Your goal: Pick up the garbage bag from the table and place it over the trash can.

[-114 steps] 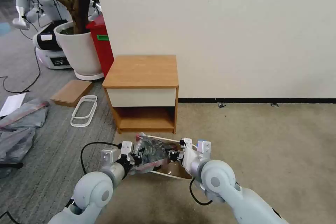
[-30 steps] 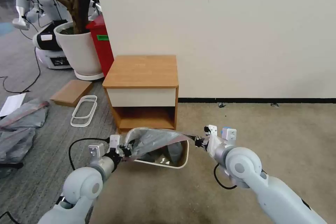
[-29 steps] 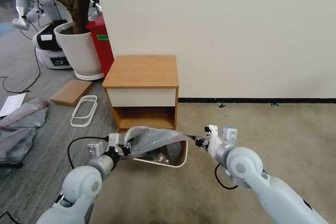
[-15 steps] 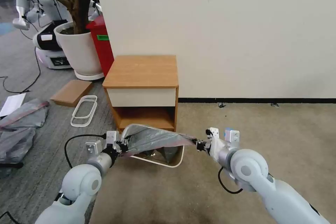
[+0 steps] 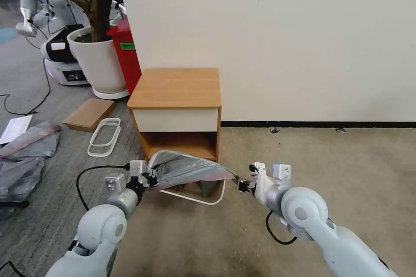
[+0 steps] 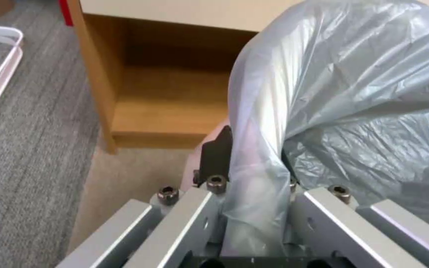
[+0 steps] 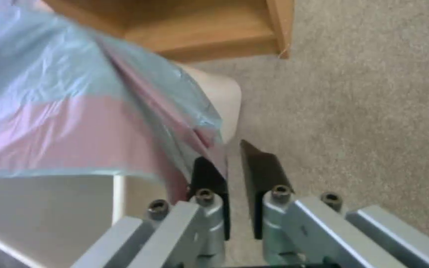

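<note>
**Garbage bag held by the left tool above the trash can**

The left tool (image 5: 149,178) pinches one side of the garbage bag (image 5: 186,169), and the right tool is open beside the other, with the grey film spread between them. The bag hangs just in front of the table (image 5: 175,88), above the trash can (image 5: 208,200), which sits on the floor. In the left wrist view, the left tool's jaws are clamped on a bunched fold of plastic. In the right wrist view, the right tool's jaws are open beside the pinkish edge, with a narrow gap showing between the black pads.

The main risk seems to be the film tearing or slipping from the right tool, since its hold looks slight and the bag is under tension. The bag's mouth could also miss the can's rim, as much of the rim is hidden beneath the plastic.

The floor is beige carpet (image 5: 329,169) here and grey carpet to the left. A plain wall (image 5: 303,43) stands behind the table. Farther left are a white plant pot (image 5: 97,62), a red bin (image 5: 128,54) and flat grey bags (image 5: 26,147).
</note>
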